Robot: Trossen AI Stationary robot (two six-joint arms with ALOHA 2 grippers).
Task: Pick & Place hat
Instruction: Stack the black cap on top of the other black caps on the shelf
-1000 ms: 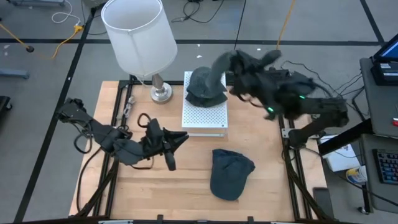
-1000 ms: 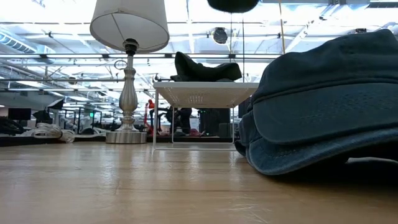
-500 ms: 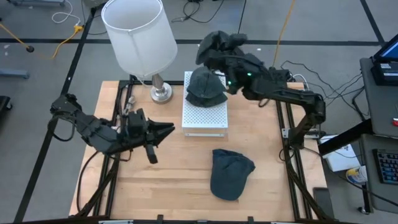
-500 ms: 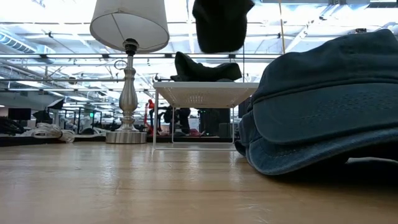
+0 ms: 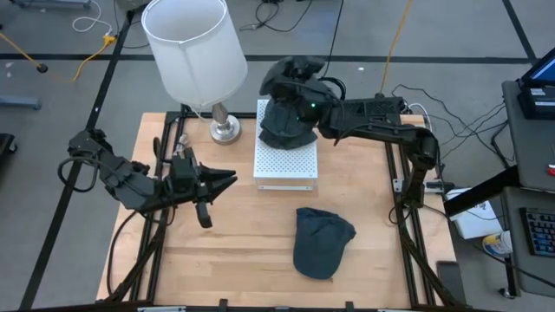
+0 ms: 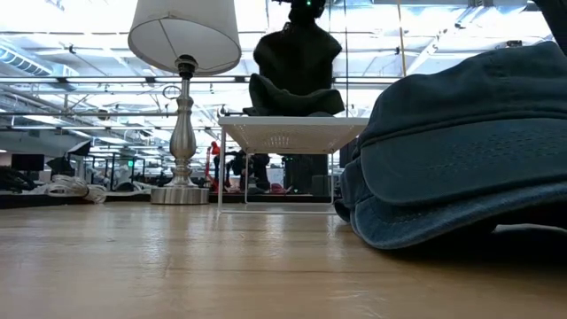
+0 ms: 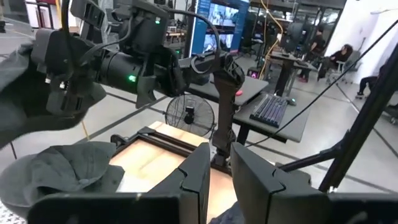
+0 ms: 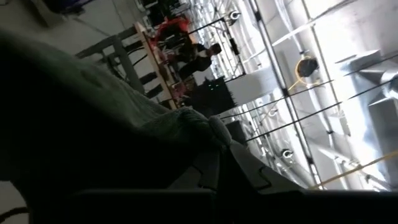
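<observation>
A: Where's the hat [image 5: 286, 87]?
B: Pinched in the right gripper [image 5: 290, 82], hanging over another hat [image 5: 279, 130] on the white stand [image 5: 286, 160]. A third hat [image 5: 321, 241] lies on the table [image 5: 251, 251].
A: The left gripper [image 5: 227, 178]?
B: Narrowly parted, holding nothing, beside the stand.

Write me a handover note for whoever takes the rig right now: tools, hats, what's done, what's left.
Right tool: shut on a dark hat, held just above the white rack, over the hat already lying there.
Left tool: carries nothing, waiting high over the table's left side, pointing toward the rack.
Blue cap: on the table in front of the rack, untouched.
Done: one hat on the rack; a second carried over it.
Left: release the held hat onto the rack, then probably fetch the blue cap.
</observation>
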